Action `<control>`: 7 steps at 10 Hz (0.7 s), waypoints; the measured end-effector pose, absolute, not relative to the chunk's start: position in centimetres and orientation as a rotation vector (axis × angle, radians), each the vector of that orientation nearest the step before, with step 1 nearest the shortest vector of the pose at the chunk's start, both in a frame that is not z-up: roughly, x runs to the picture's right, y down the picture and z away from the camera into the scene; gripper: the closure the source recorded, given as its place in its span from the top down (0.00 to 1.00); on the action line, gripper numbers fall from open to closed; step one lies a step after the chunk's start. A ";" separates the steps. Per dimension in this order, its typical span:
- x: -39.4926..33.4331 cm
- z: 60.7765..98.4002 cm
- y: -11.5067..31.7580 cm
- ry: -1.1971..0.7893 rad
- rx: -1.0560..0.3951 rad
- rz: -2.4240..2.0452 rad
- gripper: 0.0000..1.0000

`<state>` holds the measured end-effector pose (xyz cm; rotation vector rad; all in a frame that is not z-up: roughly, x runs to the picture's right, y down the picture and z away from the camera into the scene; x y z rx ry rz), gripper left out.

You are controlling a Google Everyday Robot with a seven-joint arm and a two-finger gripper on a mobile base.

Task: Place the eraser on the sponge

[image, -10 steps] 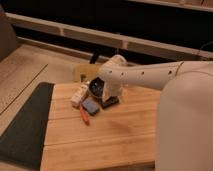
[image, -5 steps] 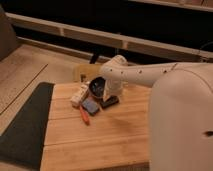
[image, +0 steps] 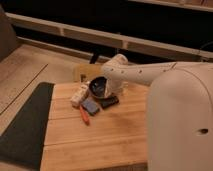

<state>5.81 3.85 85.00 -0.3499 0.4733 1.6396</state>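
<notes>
Item 1, container: one dark round bowl (image: 98,88) at the far middle of the table. I see a bluish patch inside it and cannot tell what that is.

Item 2, tool: the gripper (image: 111,86) at the end of the white arm (image: 150,72), low over the table, just beside the bowl on its right. Jaws part open, released. I see nothing in them and cannot tell whether they touch the bowl.

Item 3: small cream-white rectangular eraser (image: 79,95), lying on the table left of the bowl, not on the sponge.

Item 4: flat blue rectangular sponge (image: 90,106), on the table just beside the eraser, on its near right.

Item 5: orange pen (image: 84,115), just in front of the sponge.

Item 6: black flat bar (image: 107,102), right of the sponge, in front of the bowl.

Surface: pale wooden slatted table (image: 95,142); a dark mat (image: 25,125) along its left side.

Room: dark wall with pale horizontal rails (image: 75,32); light floor (image: 20,70) at left.
</notes>
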 end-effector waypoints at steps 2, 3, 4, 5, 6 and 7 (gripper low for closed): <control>5.1 86.1 3.5 0.452 -0.335 1.727 0.65; 4.4 86.5 3.7 0.440 -0.340 1.764 0.65; 4.0 86.7 3.7 0.434 -0.343 1.773 0.65; 4.0 86.7 3.7 0.436 -0.343 1.773 0.65; 4.1 86.6 3.7 0.436 -0.342 1.773 0.65; 4.1 86.7 3.8 0.438 -0.342 1.771 0.65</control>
